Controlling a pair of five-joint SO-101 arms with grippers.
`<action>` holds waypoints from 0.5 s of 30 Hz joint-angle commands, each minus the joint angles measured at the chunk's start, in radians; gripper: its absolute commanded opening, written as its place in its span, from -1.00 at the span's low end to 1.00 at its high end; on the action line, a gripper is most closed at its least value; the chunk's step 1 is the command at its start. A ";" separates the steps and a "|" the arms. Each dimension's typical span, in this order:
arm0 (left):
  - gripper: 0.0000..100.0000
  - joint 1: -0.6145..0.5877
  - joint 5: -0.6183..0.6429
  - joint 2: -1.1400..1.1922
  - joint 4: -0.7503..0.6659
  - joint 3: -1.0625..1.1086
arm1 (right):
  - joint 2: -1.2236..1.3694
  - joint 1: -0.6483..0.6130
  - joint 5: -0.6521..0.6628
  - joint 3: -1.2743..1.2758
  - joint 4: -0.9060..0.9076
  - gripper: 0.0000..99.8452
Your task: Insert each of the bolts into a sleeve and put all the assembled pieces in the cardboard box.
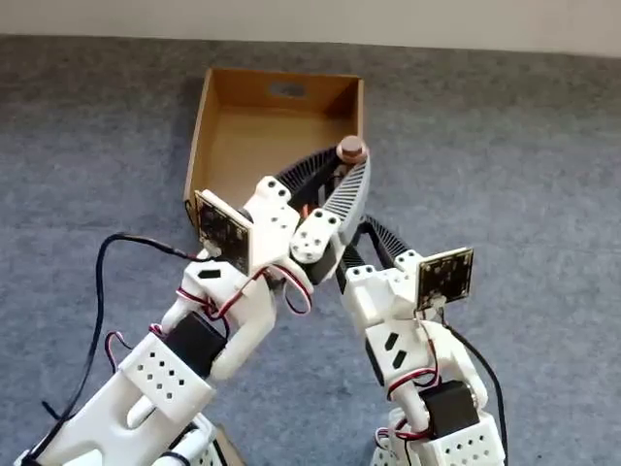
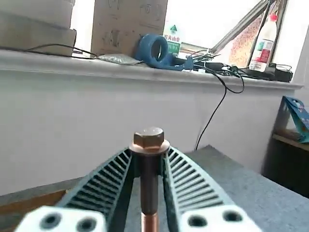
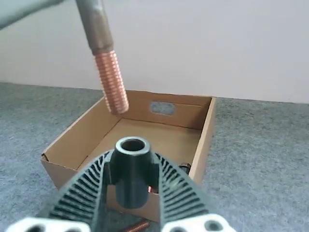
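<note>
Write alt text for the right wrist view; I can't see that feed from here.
The right hand grips a dark sleeve upright, its open end facing the threaded tip of a copper bolt that hangs close by, not yet inserted. Behind them an open cardboard box sits on grey carpet.

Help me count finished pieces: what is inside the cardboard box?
Mostly bare floor, plus one small dark-and-copper piece by a side wall of the cardboard box. The sleeve in the right gripper hides part of it.
</note>
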 commanded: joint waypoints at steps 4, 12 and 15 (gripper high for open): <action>-0.98 -0.005 -0.006 0.108 -0.029 -0.013 | -0.010 -0.008 -0.002 -0.008 -0.030 -0.99; -0.98 -0.007 -0.006 0.104 -0.023 -0.010 | -0.010 -0.008 -0.002 -0.008 -0.030 -0.99; -0.98 -0.005 -0.006 0.076 -0.002 -0.008 | -0.010 -0.007 -0.002 -0.007 -0.030 -0.99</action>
